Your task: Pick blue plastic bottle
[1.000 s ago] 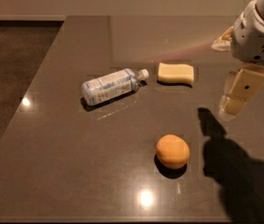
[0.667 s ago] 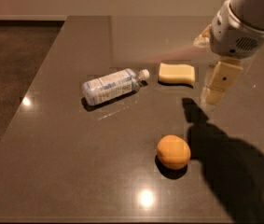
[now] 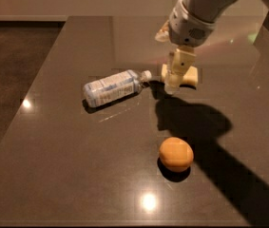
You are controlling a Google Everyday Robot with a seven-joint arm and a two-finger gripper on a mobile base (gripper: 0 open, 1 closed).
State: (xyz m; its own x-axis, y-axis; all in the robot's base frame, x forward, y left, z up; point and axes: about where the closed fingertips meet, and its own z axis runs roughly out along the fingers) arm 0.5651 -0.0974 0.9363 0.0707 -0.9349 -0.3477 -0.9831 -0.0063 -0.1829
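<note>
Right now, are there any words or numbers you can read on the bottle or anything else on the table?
blue plastic bottle: its pale blue-and-white label has print, but it is too blurred to read.
orange fruit: no text.
yellow sponge: no text.
my right gripper, hanging just right of the bottle and in front of the sponge: no text that can be read.

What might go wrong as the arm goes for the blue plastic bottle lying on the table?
1. The blue plastic bottle lies on its side on the table; a glancing touch may roll it away.
2. The gripper hangs beside its cap, just in front of the yellow sponge, so it might nudge the sponge or grab only the cap.
</note>
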